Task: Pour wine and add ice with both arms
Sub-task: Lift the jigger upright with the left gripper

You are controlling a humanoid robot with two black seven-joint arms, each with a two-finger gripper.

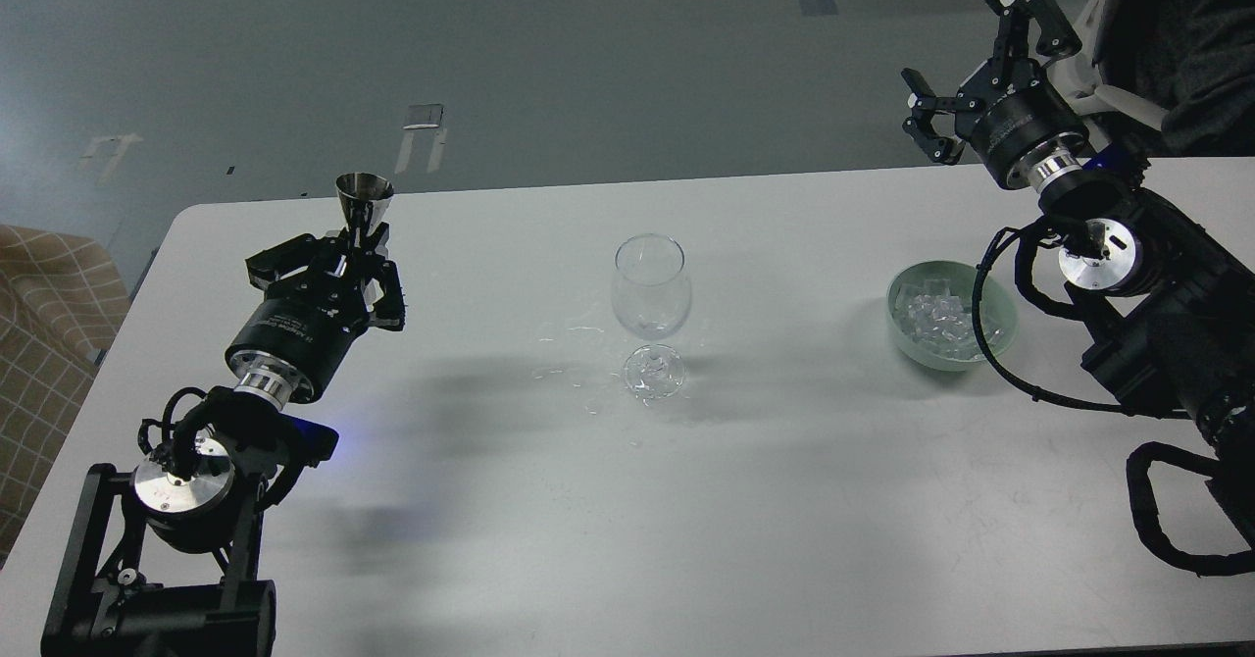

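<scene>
A clear stemmed wine glass (651,289) stands upright at the table's middle. My left gripper (355,253) is shut on the stem of a small steel measuring cup (364,196) and holds it upright above the table, left of the glass. I cannot see wine inside the cup. A pale green bowl (996,343) at the right holds a pile of clear ice cubes (936,320). My right gripper (971,59) is open and empty, raised above the table's far right edge, behind the bowl.
Small clear spills or droplets (588,368) lie on the white table (627,500) left of the glass foot. My right arm's cable (990,343) loops over the bowl's right side. A checked cloth (49,304) lies beyond the table's left edge.
</scene>
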